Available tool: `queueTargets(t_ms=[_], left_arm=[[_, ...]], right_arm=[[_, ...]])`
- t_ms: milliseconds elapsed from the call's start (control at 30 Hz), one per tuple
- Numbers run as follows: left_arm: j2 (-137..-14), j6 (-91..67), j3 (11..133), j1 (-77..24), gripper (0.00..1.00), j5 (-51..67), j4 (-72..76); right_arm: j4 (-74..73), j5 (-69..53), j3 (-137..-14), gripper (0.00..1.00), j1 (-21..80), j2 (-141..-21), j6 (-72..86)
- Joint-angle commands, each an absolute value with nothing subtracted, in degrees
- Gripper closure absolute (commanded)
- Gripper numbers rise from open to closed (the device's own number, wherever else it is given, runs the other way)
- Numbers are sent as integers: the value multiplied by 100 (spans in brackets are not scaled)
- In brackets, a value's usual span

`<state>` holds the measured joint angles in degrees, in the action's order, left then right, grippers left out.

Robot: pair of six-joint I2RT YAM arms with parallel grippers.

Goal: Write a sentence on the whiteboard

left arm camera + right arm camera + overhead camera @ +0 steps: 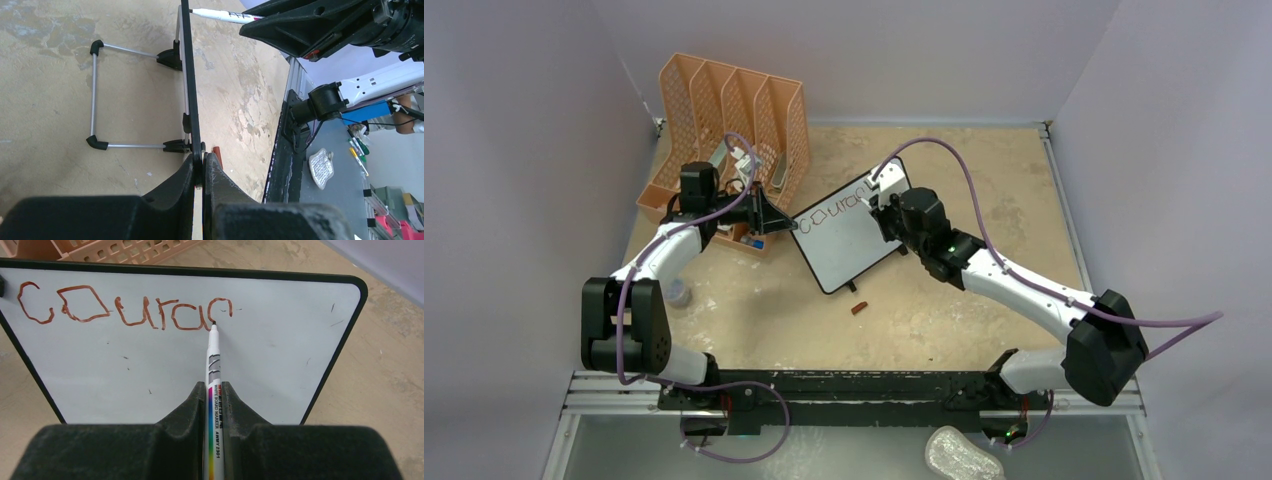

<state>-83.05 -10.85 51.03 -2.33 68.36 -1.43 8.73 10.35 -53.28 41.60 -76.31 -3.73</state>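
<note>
Standing propped on the table (984, 190), between the two arms: one whiteboard (849, 240), white face, thin black frame, rounded corners. It leans back on a wire stand (94, 95) with black end caps, seen behind it in the left wrist view.

Item, left gripper (200, 162): jaws pressed together on the board's black frame, pinching its thin edge. From above, this grip sits at the board's far left corner, just in front of the orange perforated file organizer (724, 110).

Item, right gripper (214, 390): jaws clamped on a white marker (214, 370) with a rainbow stripe and printed lettering on the barrel. The marker points straight out from between the fingers towards the board face.

Item, sentence (125, 310): partial, one line of reddish-brown letters running along the board's top edge, reading roughly "Coura" plus an unfinished curved letter. The rest of the face holds only a few small dark flecks.

Relation of marker to writing: the tip touches the board at the lower end of the last, unfinished letter, at the right end of the line. The blank part of the board lies to the right of and below the tip.

Item, small reddish-brown piece (858, 308): lies on the table just off the board's near edge; what it is cannot be told.
</note>
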Motion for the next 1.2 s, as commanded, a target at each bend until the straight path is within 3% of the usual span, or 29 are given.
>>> queueTargets(t_ms=[0,1167], left_arm=[[-8418,-826,5145,-343,100,6771,-360],[-8424,-817,5146,-343,100,6775,-360]], right_arm=[[878,1272,-5291,100,4116,-7501,-448],[1331,1271,-5610,100,4039,-7606,-447]])
